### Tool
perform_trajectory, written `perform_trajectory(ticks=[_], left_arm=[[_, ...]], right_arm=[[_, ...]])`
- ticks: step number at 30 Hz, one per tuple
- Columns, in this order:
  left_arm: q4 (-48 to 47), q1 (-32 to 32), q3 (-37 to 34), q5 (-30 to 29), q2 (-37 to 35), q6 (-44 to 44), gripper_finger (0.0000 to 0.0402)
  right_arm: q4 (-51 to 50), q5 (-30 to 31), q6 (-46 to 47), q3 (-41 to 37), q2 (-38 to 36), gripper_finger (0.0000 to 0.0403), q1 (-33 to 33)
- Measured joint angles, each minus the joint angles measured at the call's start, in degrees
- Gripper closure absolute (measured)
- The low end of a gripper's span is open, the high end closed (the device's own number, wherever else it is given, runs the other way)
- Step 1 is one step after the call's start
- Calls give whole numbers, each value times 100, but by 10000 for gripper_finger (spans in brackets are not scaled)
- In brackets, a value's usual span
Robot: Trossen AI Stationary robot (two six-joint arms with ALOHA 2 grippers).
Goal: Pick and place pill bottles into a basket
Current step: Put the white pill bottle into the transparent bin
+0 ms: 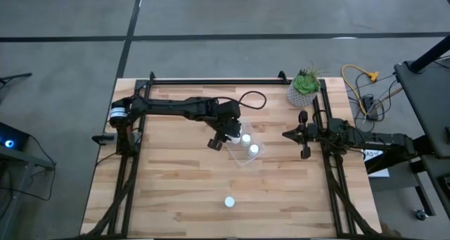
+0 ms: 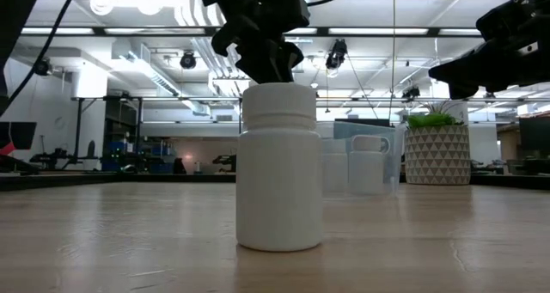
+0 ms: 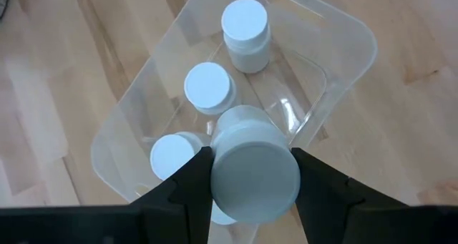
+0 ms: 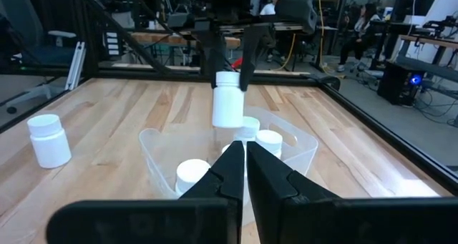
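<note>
- Standing alone nearest the table's front edge, one pill bottle [image 1: 229, 202] waits, at 6 o'clock from the basket [image 1: 257, 158].
- Left gripper [image 3: 252, 174] pinches a held bottle [image 4: 227, 99] above the basket, poised to drop it among four bottles inside [image 3: 209, 87].
- Right gripper [image 4: 244, 160], fingers pressed together, idles at 3 o'clock.

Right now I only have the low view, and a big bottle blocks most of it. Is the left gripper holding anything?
Observer: Yes. The left gripper is shut on a pill bottle, held upright above the basket.
Operator: Is anything in the basket already?
Observer: Four bottles stand inside it, caps up.
Operator: And the bottle filling my screen, where does it sit?
Observer: That loose bottle stands alone on the table near the front edge, well apart from the basket.
Operator: Where is the right arm?
Observer: The right gripper waits at the table's right side, fingers shut and empty, pointing toward the basket.
</note>
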Motion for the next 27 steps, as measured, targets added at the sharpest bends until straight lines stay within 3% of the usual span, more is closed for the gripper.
perform_trajectory(ticks=[27], left_arm=[[177,74,-37,284,157,-305,261]], right_arm=[[0,0,-3,0,-2,394,-2]])
